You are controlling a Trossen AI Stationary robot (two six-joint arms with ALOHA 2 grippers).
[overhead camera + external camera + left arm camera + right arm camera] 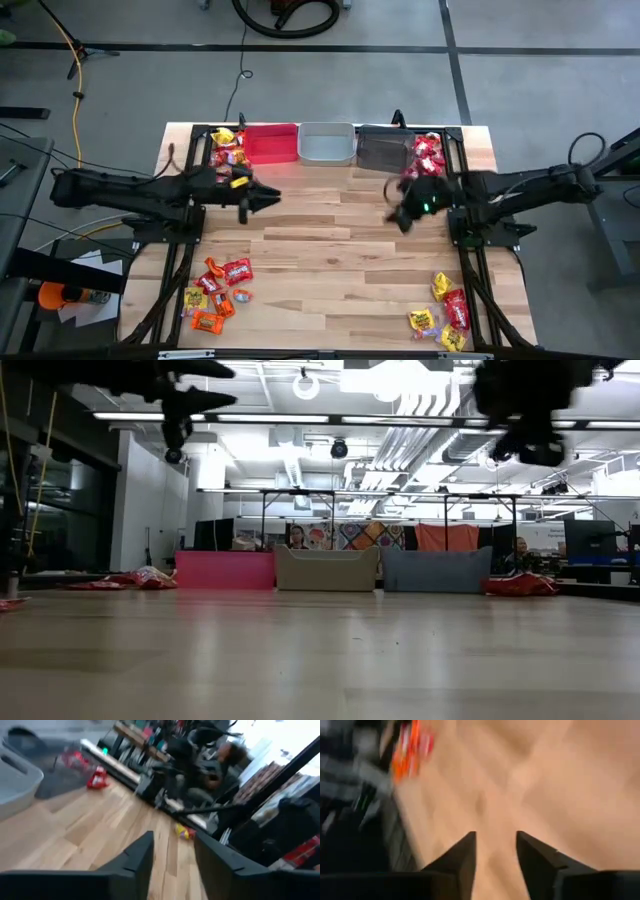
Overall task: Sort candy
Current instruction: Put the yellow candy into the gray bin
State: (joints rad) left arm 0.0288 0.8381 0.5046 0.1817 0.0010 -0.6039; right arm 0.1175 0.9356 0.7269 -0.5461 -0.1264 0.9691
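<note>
Wrapped candies lie in four heaps on the table: near-left (215,295), near-right (443,312), far-left (228,148) and far-right (428,155). At the far edge stand the red bin (270,143), the clear grey bin (327,145) and the dark bin (384,148). My left gripper (268,200) hovers above the bare wood left of the middle, open and empty (173,855). My right gripper (398,215) hangs over the wood near the dark bin, also open and empty (496,852). Both are high above the table in the low view.
Black frame rails (185,240) run along the table's left and right sides beside the candy heaps. The wood between the two grippers (330,250) is bare. In the low view the bins (327,568) stand in a row, with candy (520,585) beside them.
</note>
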